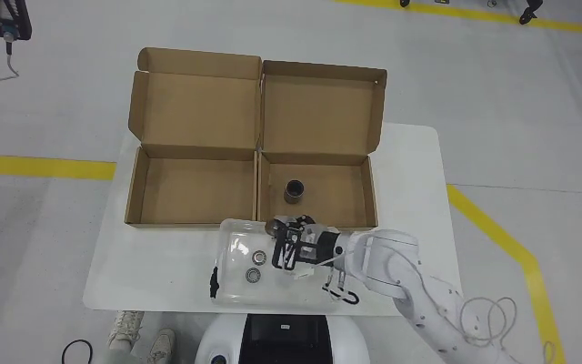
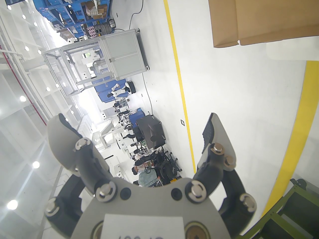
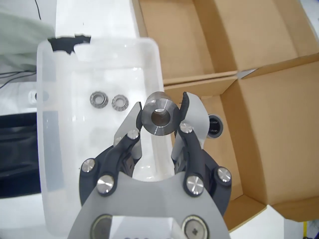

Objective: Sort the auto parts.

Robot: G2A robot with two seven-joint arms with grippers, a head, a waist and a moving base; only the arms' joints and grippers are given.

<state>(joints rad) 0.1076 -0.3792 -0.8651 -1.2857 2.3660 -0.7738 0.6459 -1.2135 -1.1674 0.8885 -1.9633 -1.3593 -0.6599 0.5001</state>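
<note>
My right gripper (image 3: 161, 104) is shut on a steel sleeve (image 3: 159, 116), a short hollow cylinder, held above the far edge of the clear plastic bin (image 3: 49, 125). In the top view this gripper (image 1: 280, 238) hangs over the bin (image 1: 238, 287) near its box-side rim. Two round bearings (image 3: 109, 100) lie side by side on the bin floor, also visible as bearings (image 1: 256, 266) from above. A second sleeve (image 1: 295, 189) stands in the right cardboard box (image 1: 359, 196); the same sleeve (image 3: 214, 123) shows beside my finger. My left gripper (image 2: 139, 125) is open, empty, pointing out across the hall floor.
Two open cardboard boxes sit side by side at the table's far half, lids folded back; the left box (image 1: 150, 191) holds nothing. Black tape (image 3: 67, 42) marks one bin end. A black hook-like piece (image 1: 344, 296) hangs from my right arm.
</note>
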